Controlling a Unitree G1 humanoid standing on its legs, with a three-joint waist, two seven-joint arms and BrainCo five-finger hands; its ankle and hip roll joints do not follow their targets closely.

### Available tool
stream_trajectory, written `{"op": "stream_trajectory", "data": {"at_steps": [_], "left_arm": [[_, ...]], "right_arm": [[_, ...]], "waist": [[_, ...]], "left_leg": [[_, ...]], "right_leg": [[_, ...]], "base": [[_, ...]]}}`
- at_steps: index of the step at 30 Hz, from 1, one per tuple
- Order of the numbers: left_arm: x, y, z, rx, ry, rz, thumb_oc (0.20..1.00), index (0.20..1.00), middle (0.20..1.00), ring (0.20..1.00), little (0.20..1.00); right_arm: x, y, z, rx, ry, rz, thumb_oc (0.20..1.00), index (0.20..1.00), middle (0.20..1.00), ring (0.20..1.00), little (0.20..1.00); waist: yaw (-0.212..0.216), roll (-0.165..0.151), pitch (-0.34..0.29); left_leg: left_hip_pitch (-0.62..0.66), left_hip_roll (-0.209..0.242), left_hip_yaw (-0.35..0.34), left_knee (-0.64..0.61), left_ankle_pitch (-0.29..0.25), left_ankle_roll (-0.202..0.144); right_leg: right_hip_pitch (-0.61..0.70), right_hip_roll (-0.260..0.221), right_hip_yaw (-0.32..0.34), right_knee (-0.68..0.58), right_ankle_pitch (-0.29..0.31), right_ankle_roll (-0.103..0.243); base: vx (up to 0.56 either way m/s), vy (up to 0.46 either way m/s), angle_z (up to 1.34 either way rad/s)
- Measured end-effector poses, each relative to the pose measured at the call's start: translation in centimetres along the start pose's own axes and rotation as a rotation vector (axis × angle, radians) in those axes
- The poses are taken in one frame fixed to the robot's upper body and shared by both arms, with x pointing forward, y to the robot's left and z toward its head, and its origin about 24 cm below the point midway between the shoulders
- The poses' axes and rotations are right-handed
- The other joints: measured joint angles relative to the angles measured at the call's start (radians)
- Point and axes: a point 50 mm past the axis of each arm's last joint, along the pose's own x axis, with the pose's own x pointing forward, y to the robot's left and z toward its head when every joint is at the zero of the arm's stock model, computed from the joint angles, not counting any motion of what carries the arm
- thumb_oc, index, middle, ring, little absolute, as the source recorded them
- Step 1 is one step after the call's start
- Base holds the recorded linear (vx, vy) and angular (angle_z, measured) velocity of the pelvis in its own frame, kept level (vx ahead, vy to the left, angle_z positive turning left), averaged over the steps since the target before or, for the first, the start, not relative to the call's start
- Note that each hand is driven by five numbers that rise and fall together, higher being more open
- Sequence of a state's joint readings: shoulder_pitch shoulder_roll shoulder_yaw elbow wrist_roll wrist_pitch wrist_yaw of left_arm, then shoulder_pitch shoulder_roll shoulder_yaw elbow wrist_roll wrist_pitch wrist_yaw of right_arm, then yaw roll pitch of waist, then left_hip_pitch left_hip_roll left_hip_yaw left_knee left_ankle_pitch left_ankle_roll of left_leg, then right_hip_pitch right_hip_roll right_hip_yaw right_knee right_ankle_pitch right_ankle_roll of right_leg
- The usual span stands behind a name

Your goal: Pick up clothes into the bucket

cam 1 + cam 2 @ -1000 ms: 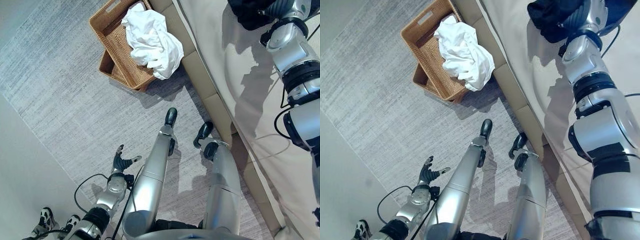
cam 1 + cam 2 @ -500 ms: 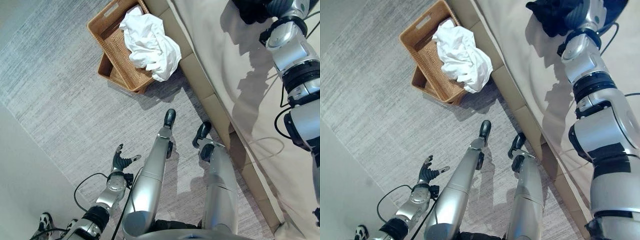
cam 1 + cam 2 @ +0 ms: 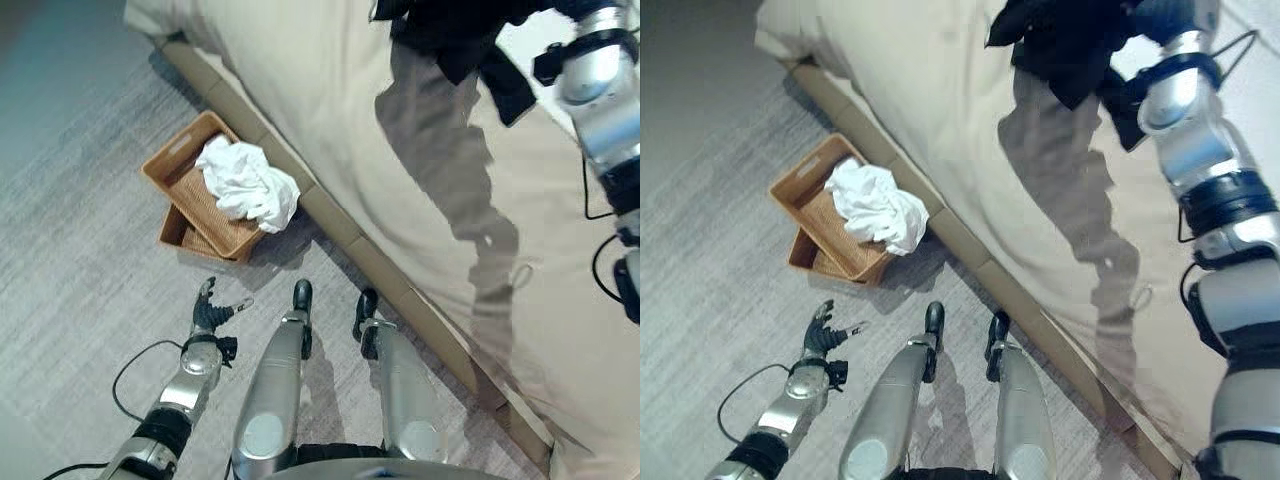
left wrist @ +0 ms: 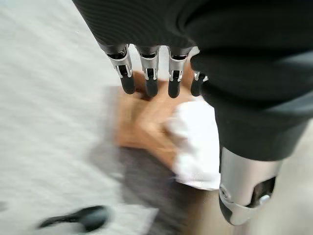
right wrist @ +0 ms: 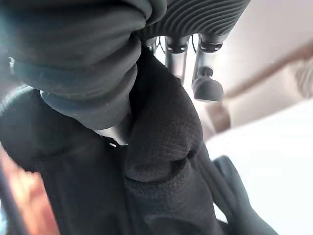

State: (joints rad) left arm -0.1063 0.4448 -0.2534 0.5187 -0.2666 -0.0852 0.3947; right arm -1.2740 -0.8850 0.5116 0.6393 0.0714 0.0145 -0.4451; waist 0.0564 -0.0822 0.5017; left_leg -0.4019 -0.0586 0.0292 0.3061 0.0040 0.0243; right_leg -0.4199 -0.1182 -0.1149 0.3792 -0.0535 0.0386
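A dark knit garment (image 3: 455, 35) hangs above the bed, bunched in my right hand (image 5: 204, 78), whose fingers curl into the cloth. Its loose ends dangle and throw a shadow on the sheet. On the carpet by the bed's side stands a brown woven basket (image 3: 172, 170). A crumpled white cloth (image 3: 245, 185) lies over its rim on the bed's side. My left hand (image 3: 210, 312) hovers low over the carpet, a short way in front of the basket, fingers (image 4: 149, 73) straight and holding nothing. In the left wrist view, the basket (image 4: 134, 125) and white cloth (image 4: 198, 142) lie past them.
A wide bed with a beige sheet (image 3: 330, 120) fills the right side, and its tan base (image 3: 400, 290) runs diagonally along the grey carpet (image 3: 80, 270). A second, lower woven piece (image 3: 185, 238) sits under the basket.
The whole picture has shifted, so the camera has moved and more of the bed shows. The dark garment now hangs free from the raised right hand. The left hand keeps its pose.
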Motion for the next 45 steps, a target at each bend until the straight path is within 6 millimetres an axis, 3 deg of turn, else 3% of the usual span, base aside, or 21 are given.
{"op": "stream_trajectory", "data": {"at_steps": [1, 3, 5, 7, 8, 11, 13, 15, 18, 25, 30, 35, 39, 45], "left_arm": [[0.4, 0.2, 1.1, -0.016, -0.030, 0.000, 1.000, 1.000, 1.000, 1.000, 1.000], [0.5, 0.6, 3.8, -0.056, -0.134, -0.017, 1.000, 1.000, 1.000, 1.000, 1.000], [0.1, 1.2, 5.0, -0.043, -0.201, -0.036, 1.000, 1.000, 1.000, 1.000, 1.000], [0.0, 2.4, 6.7, 0.006, -0.289, -0.048, 1.000, 1.000, 1.000, 1.000, 1.000], [0.2, 3.3, 8.6, 0.045, -0.348, -0.040, 1.000, 1.000, 1.000, 1.000, 1.000], [-0.9, 4.8, 12.2, 0.039, -0.506, -0.037, 1.000, 1.000, 1.000, 1.000, 1.000], [-1.7, 4.8, 15.2, 0.012, -0.640, -0.058, 1.000, 1.000, 1.000, 1.000, 1.000], [-2.7, 4.4, 17.7, 0.013, -0.745, -0.107, 1.000, 1.000, 1.000, 1.000, 1.000], [-3.6, 3.2, 19.9, 0.006, -0.854, -0.186, 1.000, 1.000, 1.000, 1.000, 1.000], [-4.2, 0.2, 20.1, 0.061, -0.861, -0.370, 1.000, 1.000, 1.000, 1.000, 1.000], [-5.0, -2.7, 22.1, 0.114, -0.925, -0.512, 1.000, 1.000, 1.000, 1.000, 1.000], [-5.5, -4.7, 22.4, 0.140, -0.939, -0.604, 1.000, 1.000, 1.000, 1.000, 1.000], [-6.2, -6.7, 21.5, 0.109, -0.896, -0.721, 1.000, 1.000, 1.000, 1.000, 1.000], [-6.4, -7.8, 21.2, 0.091, -0.870, -0.786, 1.000, 1.000, 1.000, 1.000, 1.000]], "right_arm": [[-0.1, -0.5, -0.1, 0.005, -0.005, -0.007, 0.200, 0.200, 0.200, 0.200, 0.200], [-1.0, -1.6, -0.9, 0.054, -0.005, -0.012, 0.200, 0.200, 0.200, 0.200, 0.200], [-1.7, -1.3, -1.2, 0.070, -0.005, 0.019, 0.200, 0.200, 0.200, 0.200, 0.200], [-2.5, -0.8, -1.6, 0.065, -0.016, 0.066, 0.200, 0.200, 0.200, 0.200, 0.200], [-2.9, -1.2, -1.4, 0.072, -0.037, 0.086, 0.200, 0.200, 0.200, 0.200, 0.200], [-4.4, -0.6, -0.5, 0.105, -0.104, 0.182, 0.200, 0.200, 0.200, 0.200, 0.200], [-5.7, 0.2, -0.6, 0.125, -0.117, 0.260, 0.200, 0.200, 0.200, 0.200, 0.200], [-6.6, 0.5, -0.5, 0.150, -0.125, 0.324, 0.200, 0.200, 0.200, 0.200, 0.200], [-7.8, 1.4, -0.1, 0.181, -0.145, 0.437, 0.200, 0.200, 0.200, 0.200, 0.200], [-10.4, 3.0, 1.9, 0.234, -0.232, 0.687, 0.200, 0.200, 0.200, 0.200, 0.200], [-13.1, 5.1, 4.1, 0.300, -0.315, 0.900, 0.200, 0.200, 0.200, 0.200, 0.200], [-13.9, 5.7, 5.1, 0.338, -0.351, 0.953, 0.200, 0.200, 0.200, 0.200, 0.200], [-15.0, 6.7, 7.0, 0.451, -0.402, 0.991, 0.200, 0.200, 0.200, 0.200, 0.200], [-16.3, 7.6, 8.5, 0.511, -0.452, 1.056, 0.200, 0.200, 0.200, 0.200, 0.200]], "waist": [[-0.025, -0.006, -0.008], [-0.016, -0.015, -0.015], [-0.013, -0.014, -0.039], [-0.039, -0.009, -0.125], [-0.063, -0.009, -0.135], [-0.066, -0.004, -0.155], [-0.079, 0.010, -0.230], [-0.093, 0.015, -0.266], [-0.110, 0.023, -0.335], [-0.122, 0.033, -0.382], [-0.120, 0.032, -0.401], [-0.121, 0.031, -0.435], [-0.121, 0.030, -0.442], [-0.119, 0.030, -0.446]], "left_leg": [[0.022, 0.007, 0.009, -0.010, -0.011, -0.006], [0.105, 0.012, 0.022, -0.084, -0.004, -0.010], [0.155, 0.015, 0.026, -0.125, 0.018, -0.017], [0.183, 0.021, 0.030, -0.170, 0.013, -0.019], [0.215, 0.026, 0.048, -0.186, 0.012, -0.021], [0.321, 0.039, 0.083, -0.236, 0.020, -0.029], [0.374, 0.042, 0.092, -0.262, 0.020, -0.028], [0.425, 0.047, 0.103, -0.297, 0.017, -0.033], [0.473, 0.052, 0.108, -0.329, 0.017, -0.032], [0.516, 0.064, 0.108, -0.368, 0.017, -0.033], [0.548, 0.066, 0.108, -0.387, 0.017, -0.034], [0.552, 0.063, 0.108, -0.387, 0.017, -0.034], [0.566, 0.062, 0.109, -0.391, 0.017, -0.034], [0.566, 0.062, 0.108, -0.391, 0.016, -0.034]], "right_leg": [[0.017, -0.002, -0.002, -0.009, -0.008, -0.011], [0.087, 0.011, 0.005, -0.076, 0.006, 0.002], [0.137, 0.018, 0.007, -0.122, 0.036, 0.012], [0.164, 0.029, 0.015, -0.176, 0.043, 0.019], [0.192, 0.035, 0.024, -0.194, 0.043, 0.012], [0.285, 0.054, 0.049, -0.255, 0.068, 0.009], [0.346, 0.062, 0.059, -0.301, 0.075, 0.010], [0.396, 0.072, 0.064, -0.342, 0.079, 0.011], [0.445, 0.082, 0.075, -0.387, 0.081, 0.013], [0.493, 0.099, 0.075, -0.437, 0.086, 0.010], [0.526, 0.102, 0.074, -0.454, 0.087, 0.010], [0.528, 0.098, 0.074, -0.454, 0.087, 0.010], [0.539, 0.098, 0.074, -0.455, 0.087, 0.011], [0.539, 0.097, 0.073, -0.454, 0.087, 0.011]], "base": [[0.20, -0.059, -0.15], [0.16, -0.032, -0.18], [0.16, -0.011, -0.26], [0.22, -0.016, -0.22], [0.18, -0.030, -0.20], [0.14, -0.036, -0.41], [0.16, -0.033, -0.26], [0.12, -0.027, -0.14], [0.07, -0.019, -0.14], [0.01, -0.006, 0.00], [0.00, 0.000, 0.00], [0.00, 0.000, 0.00], [0.00, 0.000, 0.00], [0.00, 0.000, 0.00]]}}
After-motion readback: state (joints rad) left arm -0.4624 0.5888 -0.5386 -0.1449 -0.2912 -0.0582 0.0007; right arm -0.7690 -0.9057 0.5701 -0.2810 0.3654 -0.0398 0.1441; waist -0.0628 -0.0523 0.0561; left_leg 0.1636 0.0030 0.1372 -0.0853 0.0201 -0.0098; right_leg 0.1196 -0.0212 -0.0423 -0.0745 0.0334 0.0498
